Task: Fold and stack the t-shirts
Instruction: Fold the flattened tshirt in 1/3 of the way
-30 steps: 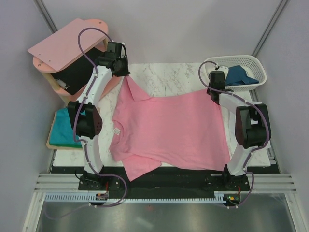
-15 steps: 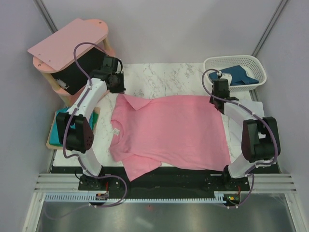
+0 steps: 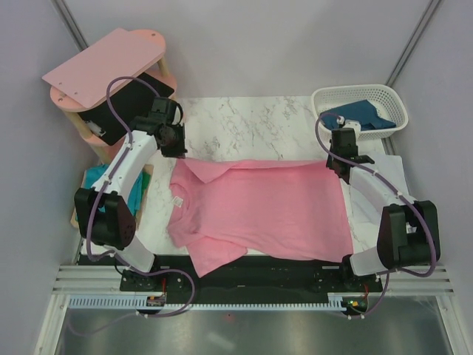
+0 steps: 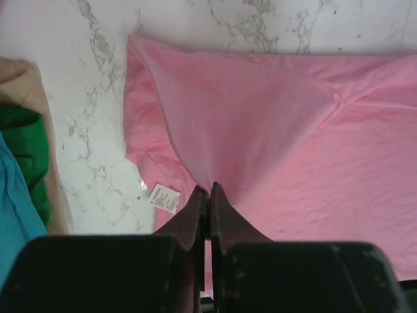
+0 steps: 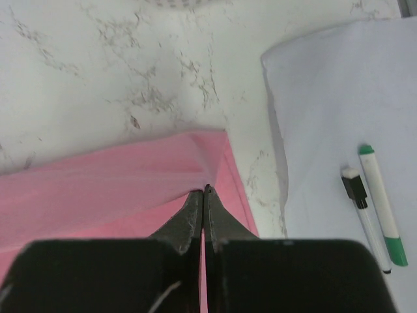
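The far edge of the soft light pink cotton t-shirt (image 3: 259,207) has been drawn nearer over the marble tabletop (image 3: 251,122), pinched tight by left hand (image 4: 208,189) and right hand (image 5: 206,190). Corners are best kept level.

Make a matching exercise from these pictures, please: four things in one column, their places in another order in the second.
1. pink t-shirt
2. dark blue t-shirt
3. teal t-shirt
4. green-capped marker

A. in the white basket
B. on the white sheet
C. spread on the marble table
D. left of the table

Pairs: 1-C, 2-A, 3-D, 4-B
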